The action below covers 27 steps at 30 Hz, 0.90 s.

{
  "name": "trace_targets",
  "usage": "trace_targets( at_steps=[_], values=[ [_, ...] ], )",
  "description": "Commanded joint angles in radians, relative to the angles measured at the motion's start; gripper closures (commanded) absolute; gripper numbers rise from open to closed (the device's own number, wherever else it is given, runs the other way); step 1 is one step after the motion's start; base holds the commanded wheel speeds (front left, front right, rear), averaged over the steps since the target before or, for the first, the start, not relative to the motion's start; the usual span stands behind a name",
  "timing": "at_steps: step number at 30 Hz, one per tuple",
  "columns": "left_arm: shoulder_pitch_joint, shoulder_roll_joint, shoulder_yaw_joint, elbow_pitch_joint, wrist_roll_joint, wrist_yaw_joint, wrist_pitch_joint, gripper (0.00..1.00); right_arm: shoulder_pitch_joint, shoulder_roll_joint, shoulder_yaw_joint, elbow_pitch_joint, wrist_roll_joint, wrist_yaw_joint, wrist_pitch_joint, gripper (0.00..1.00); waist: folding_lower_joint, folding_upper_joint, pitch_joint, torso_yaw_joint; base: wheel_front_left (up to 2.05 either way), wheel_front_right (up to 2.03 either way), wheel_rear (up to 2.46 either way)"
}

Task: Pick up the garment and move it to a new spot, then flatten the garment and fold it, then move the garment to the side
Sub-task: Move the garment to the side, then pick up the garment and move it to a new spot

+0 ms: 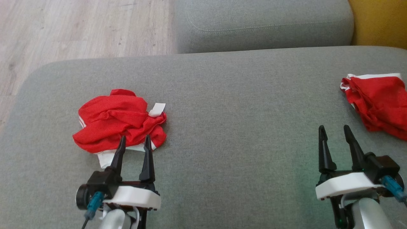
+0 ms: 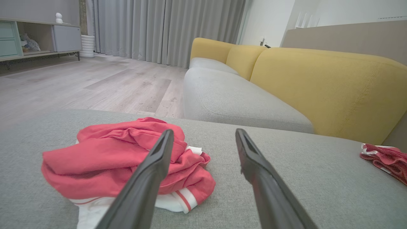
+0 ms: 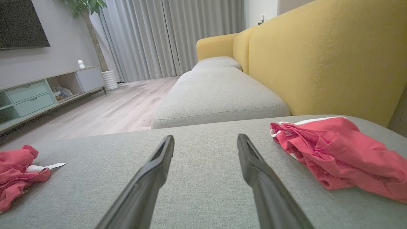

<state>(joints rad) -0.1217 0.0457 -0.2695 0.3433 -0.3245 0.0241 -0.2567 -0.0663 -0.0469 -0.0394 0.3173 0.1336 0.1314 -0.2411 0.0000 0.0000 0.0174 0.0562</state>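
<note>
A crumpled red garment [image 1: 119,122] with white trim and a white tag lies in a heap on the left of the grey sofa seat [image 1: 238,127]; it is the garment [image 2: 120,162] just in front of the left fingers and the heap [image 3: 16,173] at the left edge of the right wrist view. My left gripper [image 1: 134,143] hovers open at the heap's near edge, fingers empty. A second red garment [image 1: 378,101] with white trim lies at the right edge, and again as the garment [image 3: 337,156]. My right gripper [image 1: 334,130] is open and empty, just left of it.
A second grey seat cushion [image 1: 264,25] adjoins at the back, with the yellow backrest [image 3: 321,60] to the right. Wooden floor [image 1: 79,28] lies beyond the seat's left and far edges. A cabinet [image 3: 44,92] and curtains stand across the room.
</note>
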Motion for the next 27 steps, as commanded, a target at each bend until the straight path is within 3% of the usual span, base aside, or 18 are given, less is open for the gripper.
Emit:
trace_targets(
  at_steps=[1, 14, 27],
  values=[
    [-0.023, 0.004, 0.033, -0.031, -0.002, 0.004, -0.005, 0.0, -0.024, -0.004, 0.029, -0.035, -0.004, -0.001, -0.016, 0.0, 0.0, 0.0, -0.001, 0.0, 0.0, 0.0, 0.0],
    [-0.023, 0.004, 0.031, -0.025, -0.002, 0.005, -0.005, 0.0, -0.016, -0.003, 0.051, -0.05, 0.024, -0.001, -0.02, 0.0, 0.0, 0.0, -0.015, 0.004, 0.0, 0.0, 0.0],
    [-0.02, 0.004, 0.06, -0.018, 0.016, 0.002, -0.005, 0.0, 0.013, -0.003, 0.123, -0.097, 0.065, -0.001, -0.021, 0.0, 0.0, 0.0, -0.022, 0.11, 0.0, 0.0, 0.0]
  ],
)
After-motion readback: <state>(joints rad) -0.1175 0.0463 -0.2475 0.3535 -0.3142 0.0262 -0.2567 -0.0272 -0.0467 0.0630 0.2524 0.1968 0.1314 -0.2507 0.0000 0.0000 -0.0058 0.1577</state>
